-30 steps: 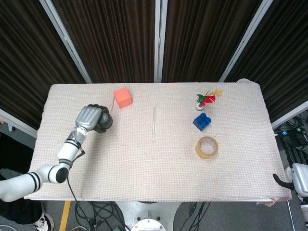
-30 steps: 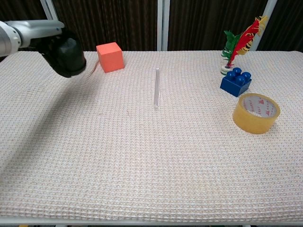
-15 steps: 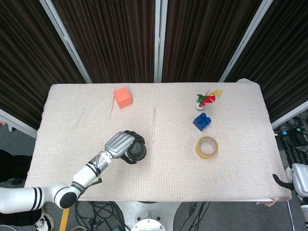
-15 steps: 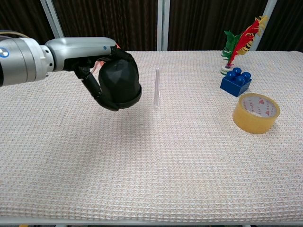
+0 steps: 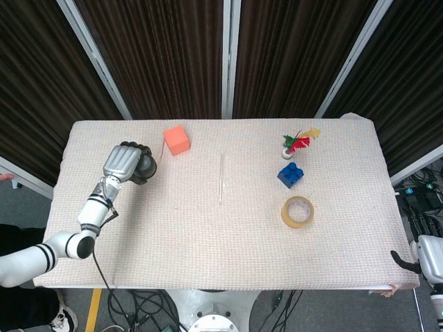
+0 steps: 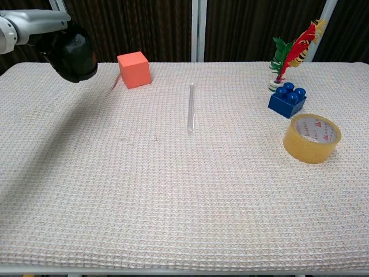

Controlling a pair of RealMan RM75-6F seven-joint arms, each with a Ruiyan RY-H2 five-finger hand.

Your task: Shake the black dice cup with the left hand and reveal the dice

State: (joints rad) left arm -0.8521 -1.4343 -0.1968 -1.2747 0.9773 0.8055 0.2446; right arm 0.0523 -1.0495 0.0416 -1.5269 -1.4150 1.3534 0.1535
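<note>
Swinging back from mid-table to the upper left of the frame, the left hand (image 5: 123, 163) stays wrapped around the round black plastic dice cup (image 6: 73, 53) held aloft, so shaking continues, dice unrevealed.

No legible text, label, brand, number or sign appears in either view. The tape roll (image 6: 312, 138), just beside the blue brick (image 6: 286, 100), carries faint reddish print on its inner core, too small and blurred to read.
</note>
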